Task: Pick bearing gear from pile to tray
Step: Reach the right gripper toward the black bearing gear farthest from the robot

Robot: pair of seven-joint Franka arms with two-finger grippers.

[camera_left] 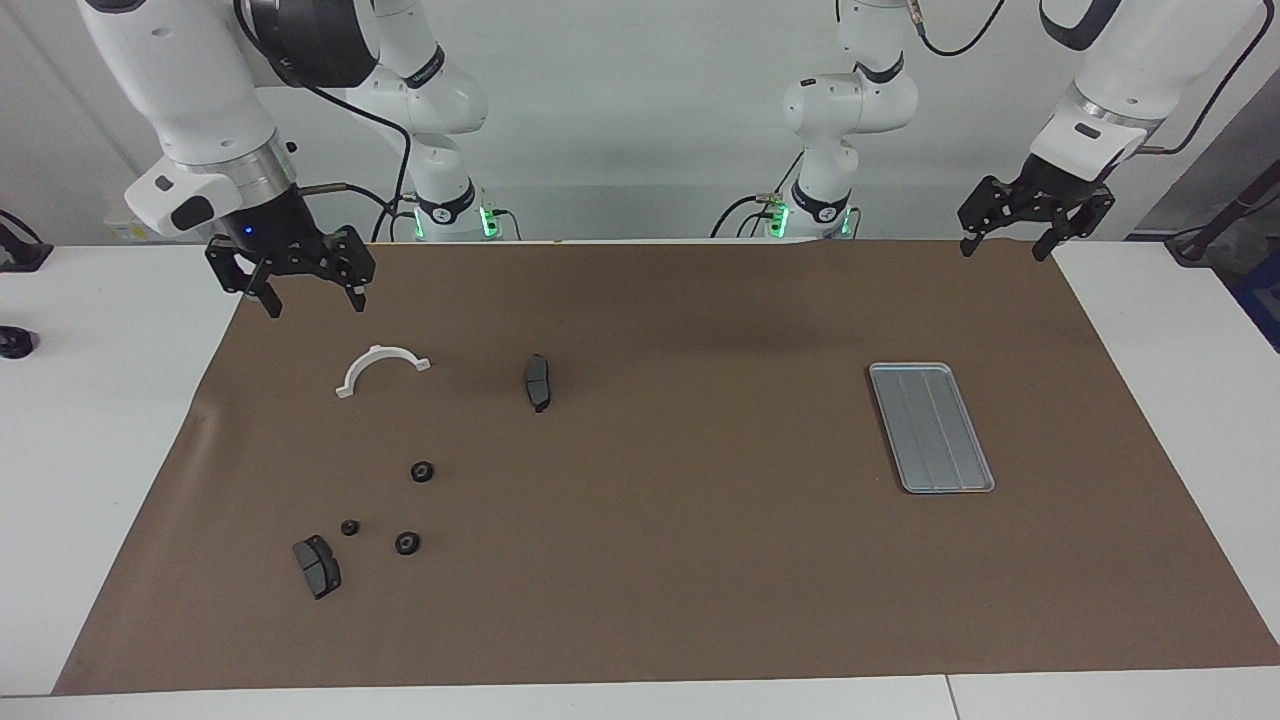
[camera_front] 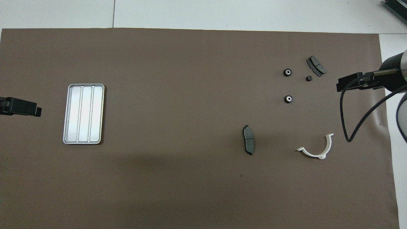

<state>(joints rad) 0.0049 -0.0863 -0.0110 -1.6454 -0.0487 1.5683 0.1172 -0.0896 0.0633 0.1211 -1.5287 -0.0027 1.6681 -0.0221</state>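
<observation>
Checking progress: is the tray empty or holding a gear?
Empty: the flat ridged silver-grey metal tray shows only bare metal in both views; the small black round gears lie on the brown mat.

White table [camera_left: 100, 420], brown mat [camera_left: 640, 560] (faintly creased), perhaps plain pale wall [camera_left: 640, 120]

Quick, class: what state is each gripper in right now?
Left gripper: open, holding nothing.
Right gripper: open, holding nothing.
</observation>
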